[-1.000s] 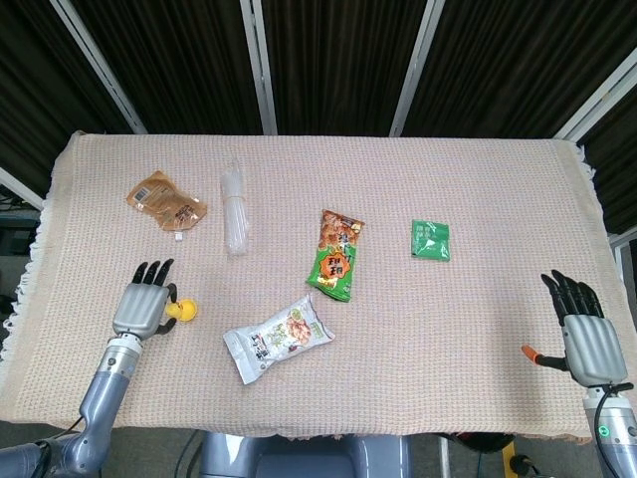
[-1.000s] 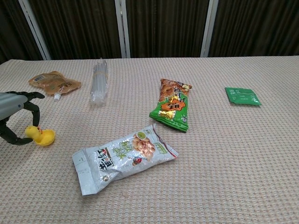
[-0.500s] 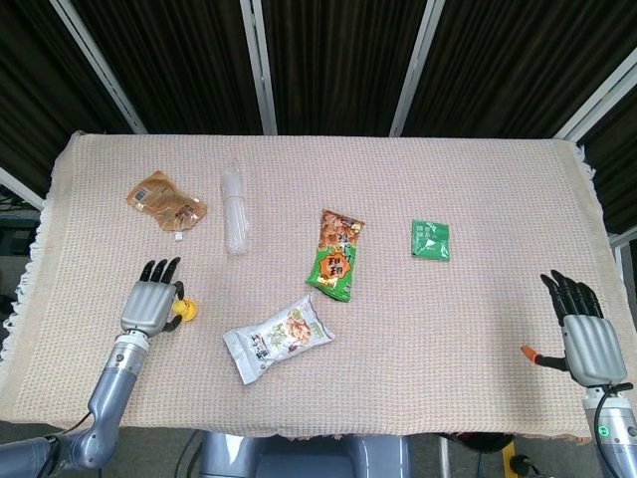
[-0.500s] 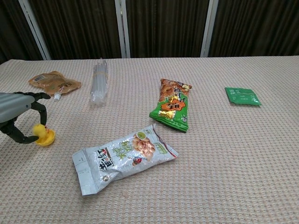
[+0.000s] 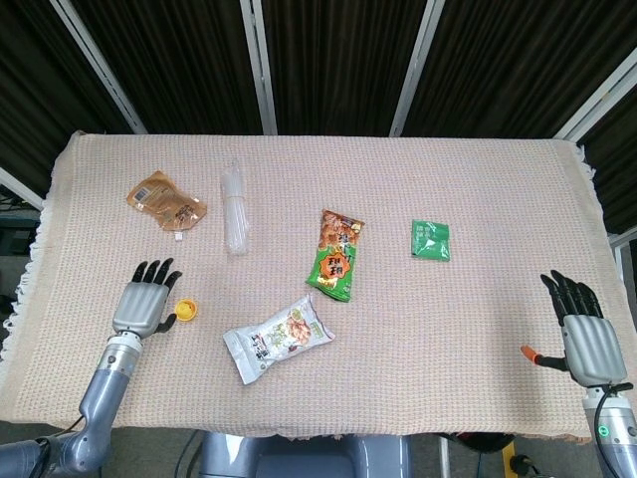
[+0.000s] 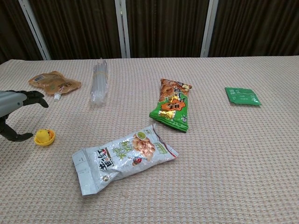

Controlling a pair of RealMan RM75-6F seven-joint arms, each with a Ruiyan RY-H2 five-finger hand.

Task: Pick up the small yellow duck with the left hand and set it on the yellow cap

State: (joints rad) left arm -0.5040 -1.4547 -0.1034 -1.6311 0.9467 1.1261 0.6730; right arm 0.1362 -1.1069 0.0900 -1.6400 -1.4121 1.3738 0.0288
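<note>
Dark curtains hang behind a wide table [image 5: 478, 199] covered in a woven beige cloth, with snack packets scattered across it. The biggest of these, a white snack bag [image 5: 279, 339], lies near the front edge, just right of where the work is going on.

The left hand [image 5: 144, 304] has just changed. Half a second ago its fingers curled around the yellow toy. Now they have come off it and pulled back toward the robot's left, and they are spread with nothing in them. In the chest view the thumb tip is still right beside the toy.

The right hand [image 5: 582, 334] has not stirred. It sits at the far front corner, fingers apart and empty.

What the left hand leaves behind is a rounded yellow lump, the small yellow duck [image 6: 44, 135]. It sits on a flat yellow rim, the yellow cap [image 6: 51, 139], between the left hand and the white bag. It is too small for me to make out a beak or which way it faces.

By my reckoning the placing is done and the hand has let go. Only a clean retreat without nudging the cap remains.
</note>
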